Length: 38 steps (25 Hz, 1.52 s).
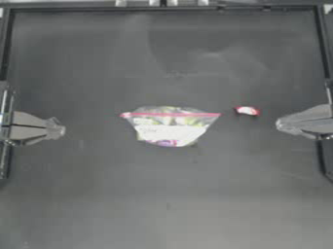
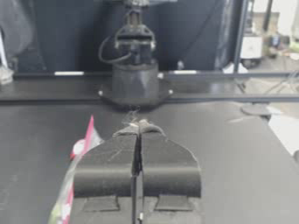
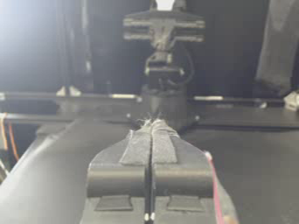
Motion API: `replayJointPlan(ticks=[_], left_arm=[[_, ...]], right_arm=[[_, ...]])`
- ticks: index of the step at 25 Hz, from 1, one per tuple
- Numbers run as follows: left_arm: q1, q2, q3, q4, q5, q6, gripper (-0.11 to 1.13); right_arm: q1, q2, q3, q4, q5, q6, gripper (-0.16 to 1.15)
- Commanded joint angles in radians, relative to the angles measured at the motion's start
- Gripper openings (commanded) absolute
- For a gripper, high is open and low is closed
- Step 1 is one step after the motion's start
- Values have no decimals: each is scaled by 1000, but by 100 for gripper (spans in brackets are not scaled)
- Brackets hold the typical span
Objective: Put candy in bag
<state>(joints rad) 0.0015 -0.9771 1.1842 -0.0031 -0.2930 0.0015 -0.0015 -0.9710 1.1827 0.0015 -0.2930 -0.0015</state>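
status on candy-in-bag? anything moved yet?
Nothing done yet. The candy lies on the table, beside the bag and apart from it. Nothing in hand: left gripper and right gripper sit shut at the table's sides. Left: pick up the candy, open the bag, drop it in.

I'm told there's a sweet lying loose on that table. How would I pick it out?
Start at the clear bag with the pink-red strip in the middle of the dark table. Look just off its strip end on the side toward the right gripper. The candy is a tiny red lump with a white patch, lying alone and apart from the bag.
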Motion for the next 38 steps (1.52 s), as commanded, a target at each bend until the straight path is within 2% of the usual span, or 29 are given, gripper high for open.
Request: replayJointPlan(ticks=[1,2,5,10,12,15,19,21,25,28,33,38], left_arm=[[-3,-25,17,9,-15,6,-2],[-3,-35,21,9,-15,6,0],[-6,-49,17,11,-9,11,7],[-6,-41,15,9,-8,23,9],[-6,-41,14,11,-8,25,16],[-6,-32,12,11,-8,25,43],[-8,3,-3,9,-8,25,93],[-6,32,-14,11,-5,26,108],[-3,71,-31,11,29,28,98],[9,67,-31,12,35,28,98],[21,67,-23,8,60,25,98],[35,69,-23,6,89,25,98]], right_arm=[[2,5,6,0,-18,9,-5],[0,3,15,0,-25,9,-5],[2,-5,23,5,-34,9,7],[0,-6,20,3,-35,6,11],[2,-6,17,-5,-35,5,18],[2,-6,15,-9,-35,3,42],[0,-5,8,-32,-31,3,88],[0,-5,2,-32,-23,5,104],[0,-5,-23,-28,31,6,100],[-3,-2,-60,-18,107,8,99],[-51,44,-178,12,318,6,99],[-101,137,-305,11,511,5,99]])
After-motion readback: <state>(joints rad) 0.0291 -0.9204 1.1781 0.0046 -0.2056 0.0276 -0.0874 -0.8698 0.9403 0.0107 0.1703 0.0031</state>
